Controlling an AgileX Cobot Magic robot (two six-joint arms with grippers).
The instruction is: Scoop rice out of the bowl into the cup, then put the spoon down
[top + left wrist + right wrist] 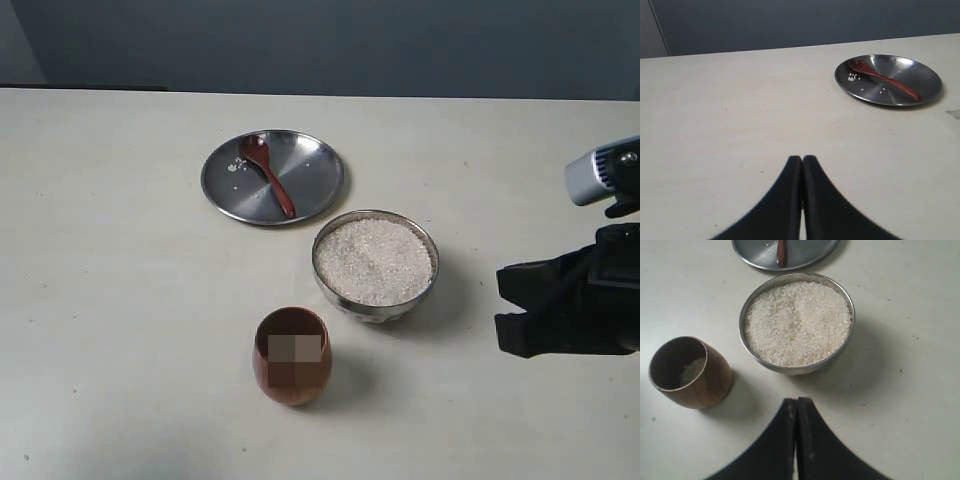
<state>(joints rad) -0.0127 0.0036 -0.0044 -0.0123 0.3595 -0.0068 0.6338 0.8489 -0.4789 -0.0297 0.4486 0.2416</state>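
The steel bowl stands mid-table, full of white rice. In front of it is the brown wooden cup, upright, with a little rice at its bottom. The dark red spoon lies in a flat steel plate behind the bowl, with a few grains beside its head. My right gripper hangs shut and empty at the right, apart from the bowl. My left gripper is shut and empty over bare table; the exterior view does not show it.
The pale table ends at a dark wall at the back. Bare tabletop lies to the left of the plate and the cup.
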